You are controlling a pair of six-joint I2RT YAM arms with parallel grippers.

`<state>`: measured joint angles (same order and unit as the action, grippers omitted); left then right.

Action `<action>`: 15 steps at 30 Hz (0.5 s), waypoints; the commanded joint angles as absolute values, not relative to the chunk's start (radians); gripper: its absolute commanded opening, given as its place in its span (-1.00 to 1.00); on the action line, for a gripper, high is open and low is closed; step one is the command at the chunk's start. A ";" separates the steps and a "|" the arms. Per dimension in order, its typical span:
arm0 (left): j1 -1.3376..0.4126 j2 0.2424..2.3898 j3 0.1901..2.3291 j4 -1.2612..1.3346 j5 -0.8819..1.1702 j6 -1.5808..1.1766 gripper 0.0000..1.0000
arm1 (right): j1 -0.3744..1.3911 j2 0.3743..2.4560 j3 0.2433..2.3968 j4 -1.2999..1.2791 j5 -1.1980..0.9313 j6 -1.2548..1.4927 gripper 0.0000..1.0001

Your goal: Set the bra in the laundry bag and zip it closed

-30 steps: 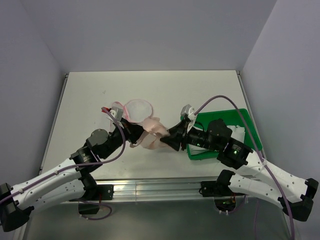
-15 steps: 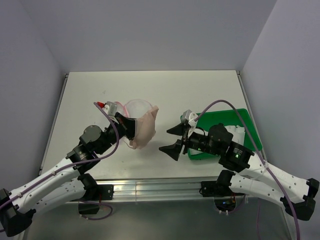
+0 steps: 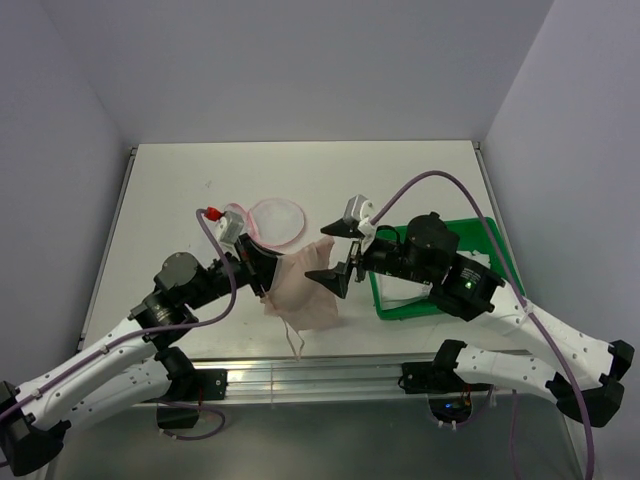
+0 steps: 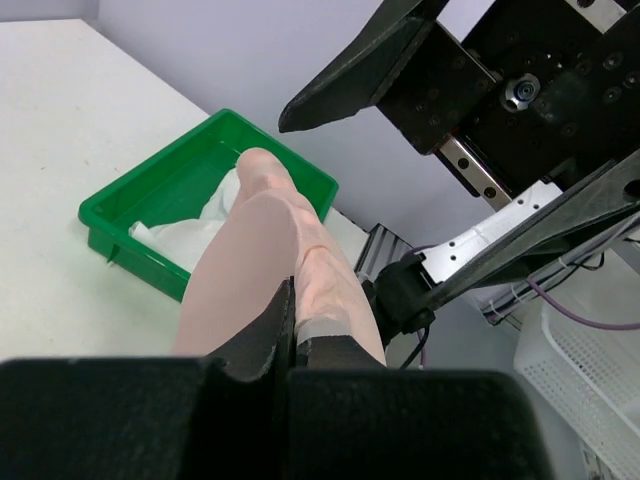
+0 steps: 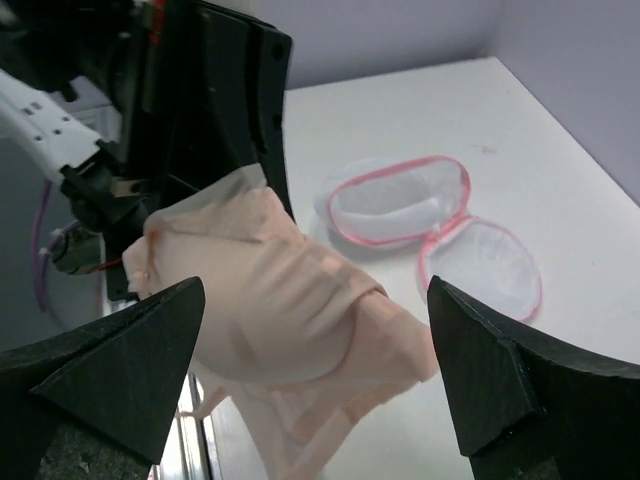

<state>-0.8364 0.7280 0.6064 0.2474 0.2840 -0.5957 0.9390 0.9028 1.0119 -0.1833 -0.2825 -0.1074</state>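
The pale peach bra (image 3: 305, 290) hangs from my left gripper (image 3: 264, 274), which is shut on its edge and holds it above the table. In the left wrist view the bra (image 4: 270, 260) runs up out of the shut jaws of the left gripper (image 4: 292, 300). My right gripper (image 3: 330, 252) is open and empty, right beside the hanging bra. In the right wrist view the bra (image 5: 290, 320) hangs between the spread fingers of the right gripper (image 5: 315, 335), touching neither. The laundry bag (image 5: 420, 220) lies open on the table behind, its two white mesh halves side by side; it also shows in the top view (image 3: 278, 218).
A green tray (image 3: 488, 262) holding white cloth sits at the right, mostly under my right arm; it also shows in the left wrist view (image 4: 190, 170). The left arm's black body (image 5: 225, 100) fills the far left of the right wrist view.
A second ago both grippers were at the bra. The right one let go and opened. The left one now holds the bra a little higher, and the open right gripper has come close to it.
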 commanded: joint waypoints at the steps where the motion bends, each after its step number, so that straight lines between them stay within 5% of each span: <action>1: -0.834 0.698 0.620 0.272 0.334 -0.565 -1.00 | 0.913 0.916 1.054 -0.207 -0.434 -0.163 0.99; 15: -0.833 0.661 0.652 0.196 0.384 -0.532 -1.00 | 0.830 1.025 1.017 -0.167 -0.756 -0.114 0.90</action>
